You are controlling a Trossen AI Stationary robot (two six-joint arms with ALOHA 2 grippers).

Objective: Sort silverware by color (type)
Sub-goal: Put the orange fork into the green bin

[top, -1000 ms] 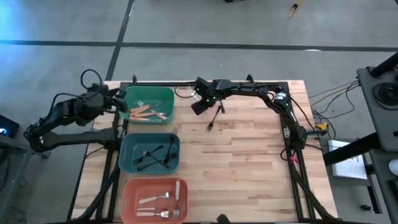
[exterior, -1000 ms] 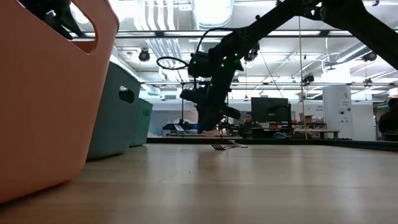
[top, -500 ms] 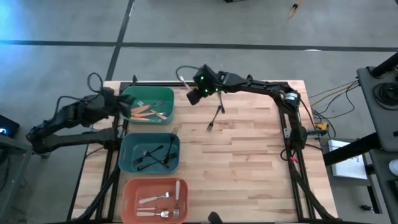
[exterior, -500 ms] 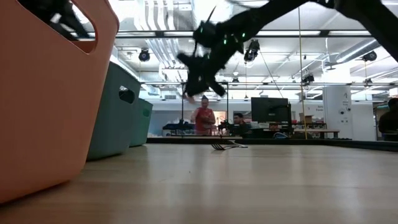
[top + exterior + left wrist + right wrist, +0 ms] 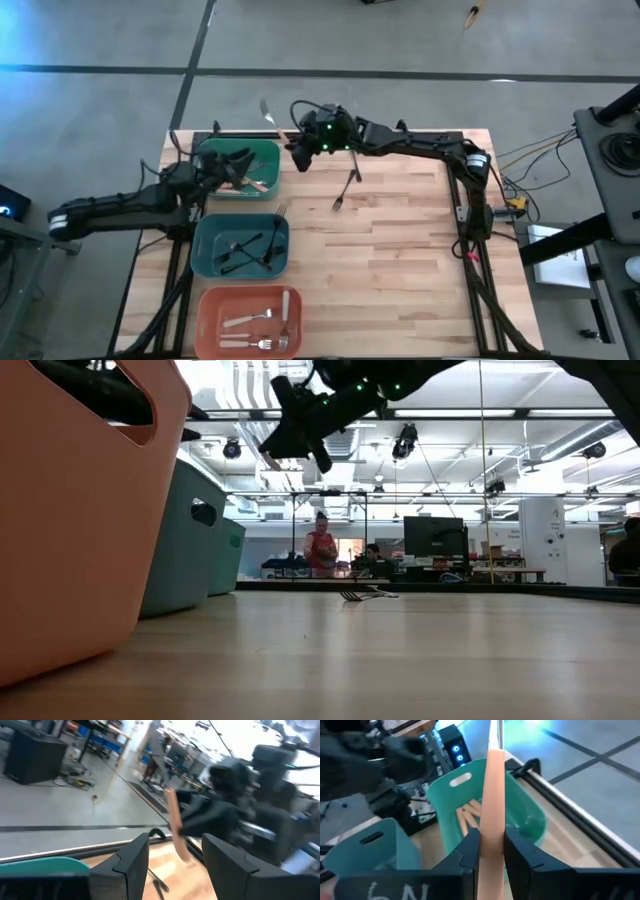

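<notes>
My right gripper (image 5: 298,152) is high above the table beside the green bin's (image 5: 262,150) far right corner, shut on a fork with an orange-pink handle (image 5: 491,795); the metal end (image 5: 265,106) sticks out past the table's far edge. My left gripper (image 5: 238,168) is open over the green bin and holds nothing; its two fingers stand apart in the left wrist view (image 5: 172,865). Several orange-pink forks (image 5: 256,184) lie in the green bin. A black fork (image 5: 345,188) lies flat on the table. My right gripper pinches the fork's orange-pink handle (image 5: 491,827) between its two fingers. The handle lies crosswise to the fingers, sticking out on both sides of them, with the metal end (image 5: 496,735) farthest from the gripper. The fork is lifted clear of the table and the bin.
A teal bin (image 5: 240,262) with black forks and a salmon bin (image 5: 215,318) with white-handled forks stand in a row nearer along the left side. The bare wooden tabletop (image 5: 400,270) lies to their right. People (image 5: 321,550) are in the room behind.
My right gripper has risen from near the table and gone toward the green bin's far right corner, carrying the orange-pink fork up with it. My left gripper has gone toward the table's right, from outside the green bin's left wall to over the bin.
</notes>
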